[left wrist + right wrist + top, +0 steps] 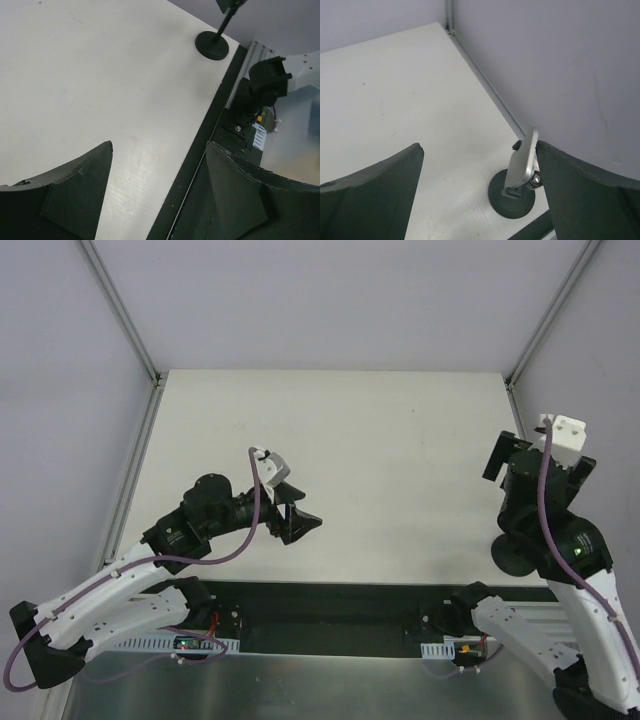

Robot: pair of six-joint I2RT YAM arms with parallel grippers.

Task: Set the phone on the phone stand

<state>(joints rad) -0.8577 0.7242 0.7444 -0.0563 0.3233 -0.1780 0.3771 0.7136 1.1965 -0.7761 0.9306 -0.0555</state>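
From above, the left gripper [298, 520] hangs over the near middle of the white table [380, 430], its jaws apart and empty. The phone stand [510, 552] is at the near right, half hidden under the right arm [575, 545].

In the left wrist view, the left jaws are spread and hold nothing.

In the right wrist view, the right gripper [479, 146] is spread wide and empty. The phone [524, 157] leans tilted on top of the stand, just beside the right finger.

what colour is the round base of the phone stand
Black. The flat disc base of the small post-and-disc phone stand shows best in the left wrist view.
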